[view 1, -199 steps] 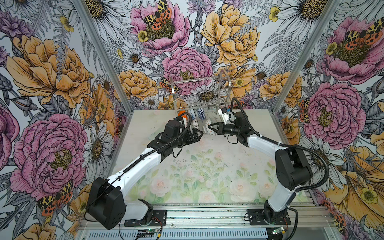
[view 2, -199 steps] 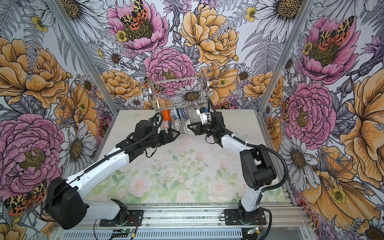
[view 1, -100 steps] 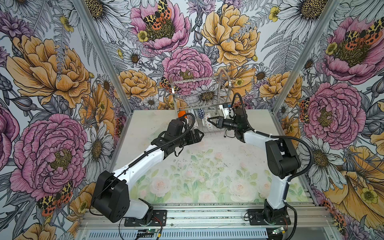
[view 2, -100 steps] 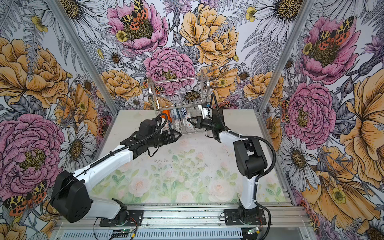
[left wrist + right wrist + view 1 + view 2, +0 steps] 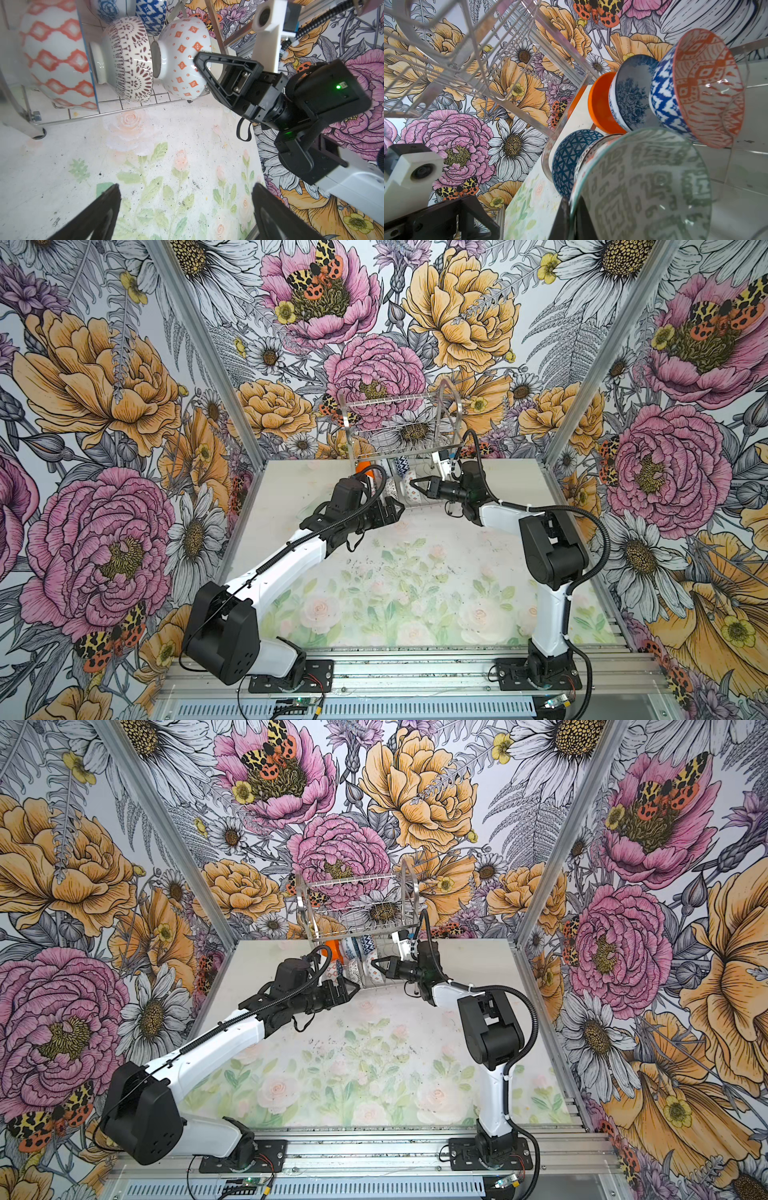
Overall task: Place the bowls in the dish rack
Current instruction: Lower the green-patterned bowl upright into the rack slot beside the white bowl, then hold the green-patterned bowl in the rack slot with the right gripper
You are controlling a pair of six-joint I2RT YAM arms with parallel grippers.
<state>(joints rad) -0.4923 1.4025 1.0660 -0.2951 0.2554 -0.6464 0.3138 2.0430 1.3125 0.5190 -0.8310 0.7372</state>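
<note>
my right claw (image 5: pixel 197 58) pinches the orange-diamond bowl (image 5: pixel 182 62) on edge in the lower tier of the dish rack (image 5: pixel 395 406), far edge of the table (image 5: pixel 415 539); my left claw (image 5: pixel 397 506) hangs spread

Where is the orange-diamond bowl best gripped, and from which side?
By its thin rim, from the open side on the robot's right: the orange-diamond bowl stands on edge, foot turned toward the brown-patterned bowl, so its other side is blocked.
</note>
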